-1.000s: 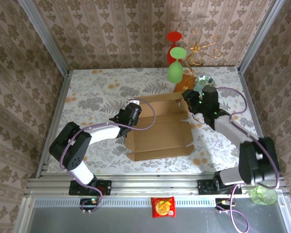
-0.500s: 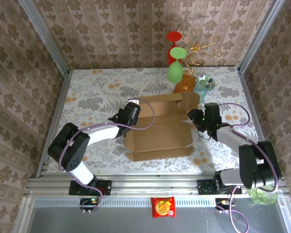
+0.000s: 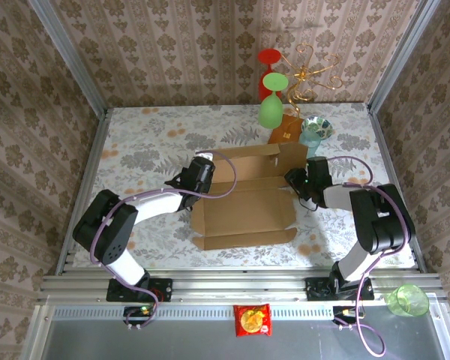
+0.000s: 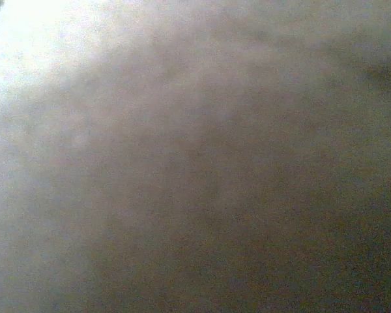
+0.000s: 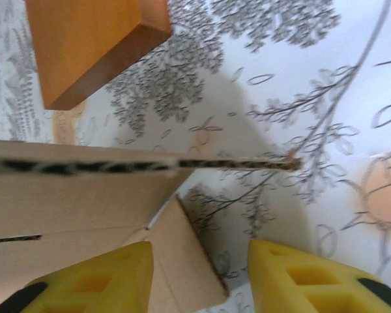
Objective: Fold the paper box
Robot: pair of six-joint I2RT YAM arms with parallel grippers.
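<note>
- While the right gripper (image 5: 199, 287) is hanging with its yellow fingers (image 5: 98, 277) spread wide and gripping nothing, the paper box (image 5: 72, 208) is lying ahead and to the left of the jaws, with its small side flap (image 5: 182, 261) poking into the gap between them.
- To fold this well, I judge the jaws should be closing on that flap near its crease rather than its tip. They should then be swinging it upright without dragging the box across the table (image 5: 326, 85).
- In the top view the left gripper (image 3: 199, 176) is sitting against the box's opposite side. Bracing there would probably be keeping the cardboard from sliding away from the right jaws.
- The left wrist camera is giving a brown blur too soft to read, so I cannot tell whether the left jaws are parted or clamped, or holding cardboard.
- Beyond the right jaws, past the corrugated edge, an orange-brown wooden block is being cut off by the frame. Whether it is touching the box is unclear.
</note>
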